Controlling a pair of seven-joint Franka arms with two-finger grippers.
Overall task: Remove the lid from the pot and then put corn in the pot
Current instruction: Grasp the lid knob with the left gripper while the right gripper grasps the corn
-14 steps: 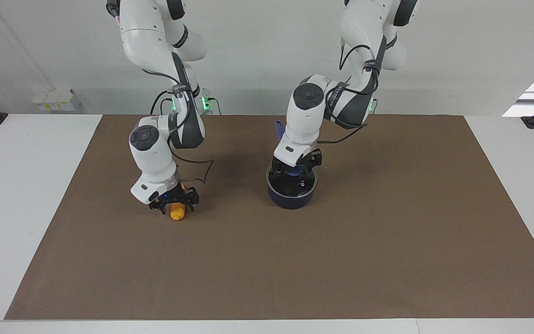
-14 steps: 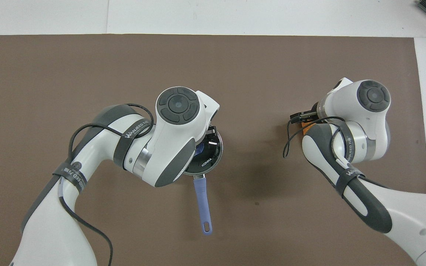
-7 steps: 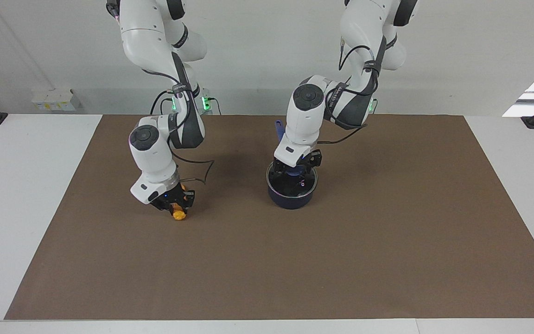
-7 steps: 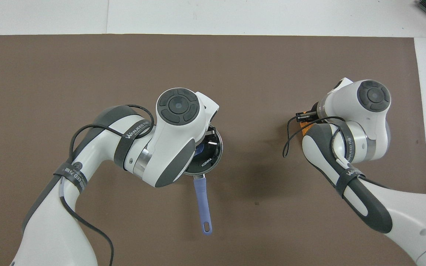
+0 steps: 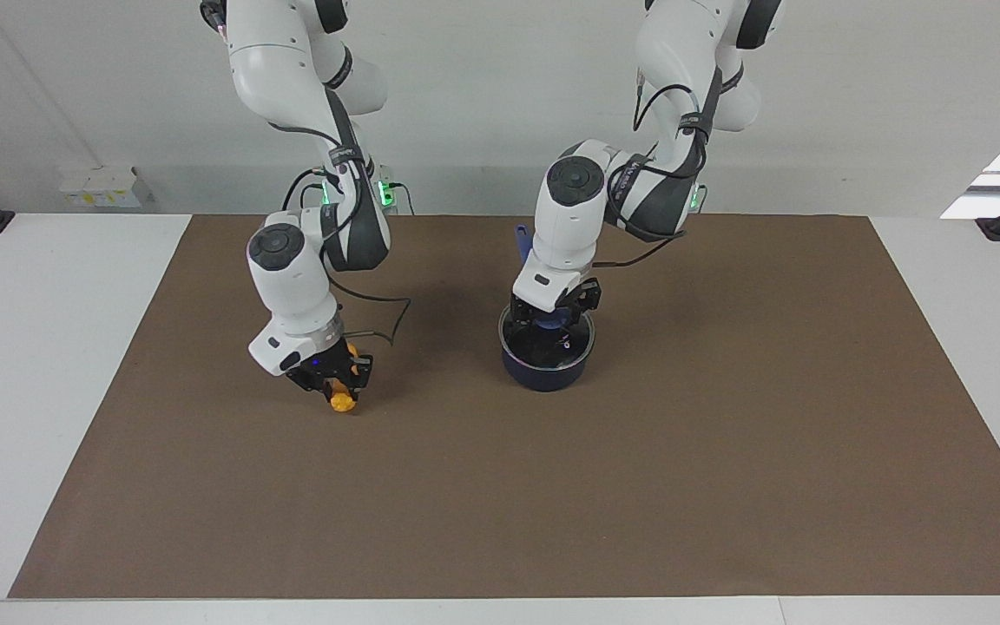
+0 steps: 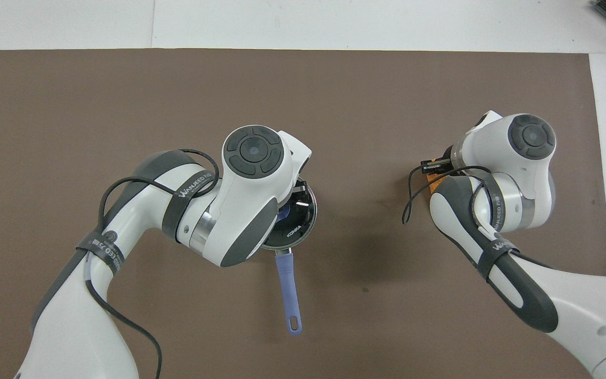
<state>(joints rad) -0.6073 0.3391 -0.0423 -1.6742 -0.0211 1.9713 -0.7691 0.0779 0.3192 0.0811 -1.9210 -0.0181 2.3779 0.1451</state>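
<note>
Right jaws [image 5: 332, 387] tight on stubby orange-yellow corn [image 5: 342, 401] — left jaws' [image 5: 555, 314] state unclear.

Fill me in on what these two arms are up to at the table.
The right end effector is shut on the corn, holding it tilted just off the brown mat toward the right arm's end of the table. The left end effector is down at the blue knob of the lid, which sits on the pot. No corn is in the pot yet.
</note>
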